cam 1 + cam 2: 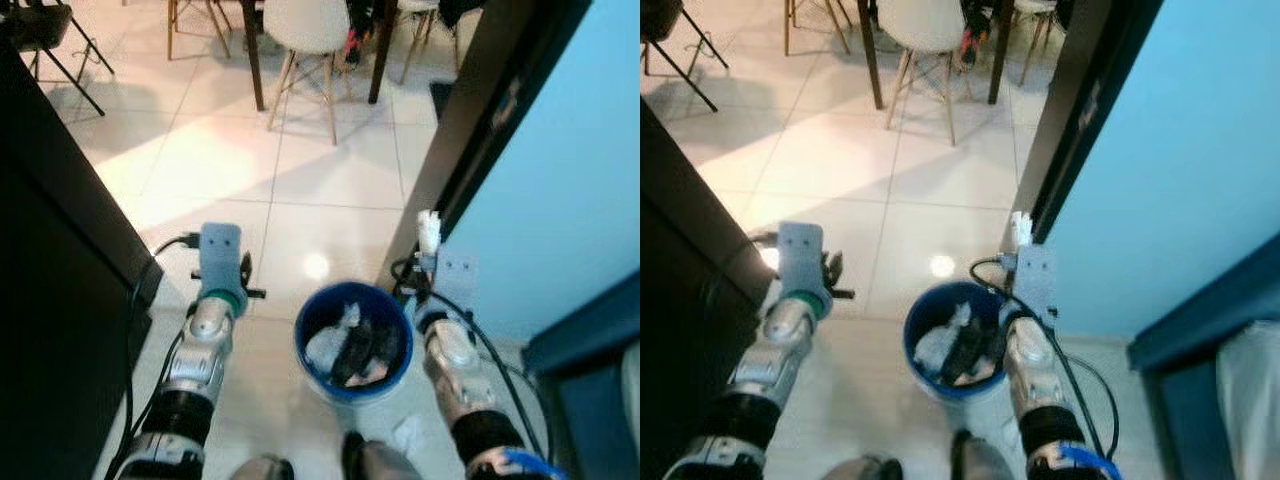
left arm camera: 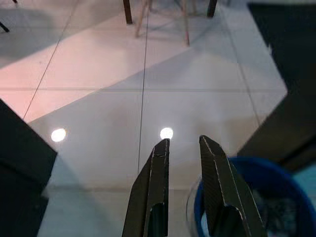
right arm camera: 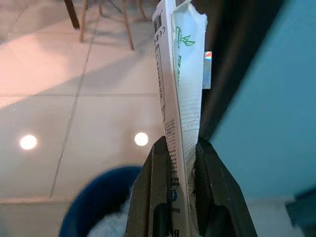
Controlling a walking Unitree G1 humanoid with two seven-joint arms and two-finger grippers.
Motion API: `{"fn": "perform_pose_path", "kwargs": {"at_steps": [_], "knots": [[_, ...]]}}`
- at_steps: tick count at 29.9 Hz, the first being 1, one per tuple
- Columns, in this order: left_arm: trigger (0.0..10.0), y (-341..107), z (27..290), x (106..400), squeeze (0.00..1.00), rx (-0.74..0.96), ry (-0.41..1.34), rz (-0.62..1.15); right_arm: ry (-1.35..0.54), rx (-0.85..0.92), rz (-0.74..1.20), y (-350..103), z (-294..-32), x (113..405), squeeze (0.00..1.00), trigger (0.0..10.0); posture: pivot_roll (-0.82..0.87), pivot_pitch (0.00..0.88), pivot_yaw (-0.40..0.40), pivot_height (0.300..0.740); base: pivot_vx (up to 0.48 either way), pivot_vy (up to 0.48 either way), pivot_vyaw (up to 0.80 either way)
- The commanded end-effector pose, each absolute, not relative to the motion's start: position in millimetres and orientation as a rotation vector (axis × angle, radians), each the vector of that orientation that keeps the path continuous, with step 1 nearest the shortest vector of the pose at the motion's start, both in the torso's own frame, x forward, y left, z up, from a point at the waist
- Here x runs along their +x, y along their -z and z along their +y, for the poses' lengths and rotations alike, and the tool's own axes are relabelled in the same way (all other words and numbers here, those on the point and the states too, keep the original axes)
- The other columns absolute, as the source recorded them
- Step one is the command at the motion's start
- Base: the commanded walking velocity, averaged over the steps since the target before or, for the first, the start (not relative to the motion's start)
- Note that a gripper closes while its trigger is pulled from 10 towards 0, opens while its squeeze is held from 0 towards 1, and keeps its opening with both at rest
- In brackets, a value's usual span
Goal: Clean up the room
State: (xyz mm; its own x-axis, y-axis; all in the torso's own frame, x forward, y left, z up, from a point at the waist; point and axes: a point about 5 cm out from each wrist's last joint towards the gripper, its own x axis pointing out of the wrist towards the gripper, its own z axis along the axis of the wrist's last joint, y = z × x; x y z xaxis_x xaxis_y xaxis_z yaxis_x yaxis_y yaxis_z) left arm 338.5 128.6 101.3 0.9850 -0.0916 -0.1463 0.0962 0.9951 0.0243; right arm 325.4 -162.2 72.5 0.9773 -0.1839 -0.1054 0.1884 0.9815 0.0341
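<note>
While my right gripper (image 3: pixel 176 148) is clamping a flattened white paper package (image 3: pixel 178 74) at centre frame, just to the right of the blue bucket (image 1: pixel 352 340) of trash, I am poising it for dropping; my left gripper (image 2: pixel 182 145) is idling, fingers slightly apart.

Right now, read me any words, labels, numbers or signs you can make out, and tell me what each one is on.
White wrapper pinched in the right gripper: a barcode, a green leaf logo and lines of print, all too small or blurred to read.
Small coloured sticker on the dark door frame: no readable text.
Blue bucket and its contents: nothing readable.
</note>
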Motion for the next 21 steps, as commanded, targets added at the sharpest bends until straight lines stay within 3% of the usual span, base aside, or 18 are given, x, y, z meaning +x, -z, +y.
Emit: {"fn": "perform_pose_path", "kwargs": {"at_steps": [1,16,21], "knots": [[10.0,-87.0,134.3,332.2,0.00,0.043,0.083,0.198,0.183,0.056,0.141,-62.3,-157.2,319.1,0.00,10.0,0.07,0.098,0.038,0.740,0.000,0.000,0.00],[10.0,-87.8,129.8,333.0,0.00,0.078,0.133,0.195,0.190,0.057,0.146,-60.6,-158.9,317.7,0.00,10.0,0.07,0.097,0.041,0.740,0.000,0.000,0.00],[10.0,-86.0,129.3,332.7,0.00,0.087,0.134,0.207,0.190,0.055,0.148,-60.2,-159.4,317.5,0.00,10.0,0.07,0.095,0.040,0.740,0.000,-0.480,0.00]]}}
